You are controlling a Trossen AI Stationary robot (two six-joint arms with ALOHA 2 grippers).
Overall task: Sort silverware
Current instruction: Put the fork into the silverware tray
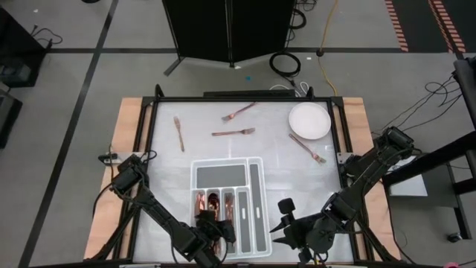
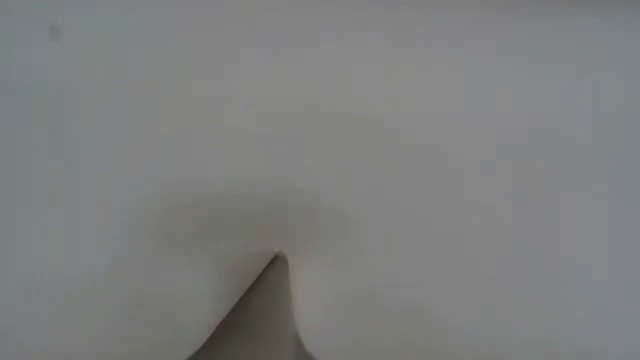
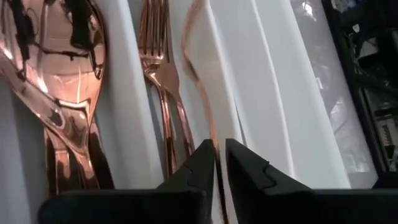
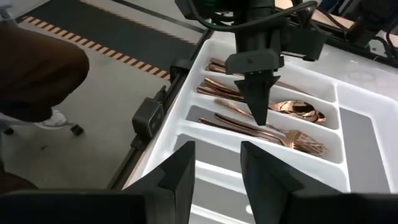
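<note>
In the high view, the white tray (image 1: 256, 201) is sitting at the middle of the bench's near edge, where both arms can reach it. The left hand (image 1: 212, 223) is hanging over the tray's left slots, where copper pieces are already lying side by side. The right hand (image 1: 281, 222) is waiting just beside the tray's right side, out of the way. Four pieces of silverware are lying loose farther back: one fork (image 1: 178, 132) toward the left edge, two forks (image 1: 238, 112) (image 1: 233, 132) near the middle, and one fork (image 1: 307, 147) just below the round plate (image 1: 309, 120) toward the far right corner. These are not yet sorted. The low view is showing only a pale blur, so it is telling nothing. In the left wrist view, the left hand (image 3: 219, 149) is pointing down into a slot. A big spoon (image 3: 62, 68) is lying in one slot and forks (image 3: 165, 74) in the next, like with like. A thin copper piece (image 3: 198, 74) is running up from the tip of the hand along a white wall; I cannot tell whether the hand is pinching it or letting it go. In the right wrist view, the right hand (image 4: 217, 155) is standing apart with nothing in it, looking at the tray (image 4: 373, 87). The left hand (image 4: 260, 115) is dipping over the spoons (image 4: 298, 111) and forks (image 4: 298, 142).
</note>
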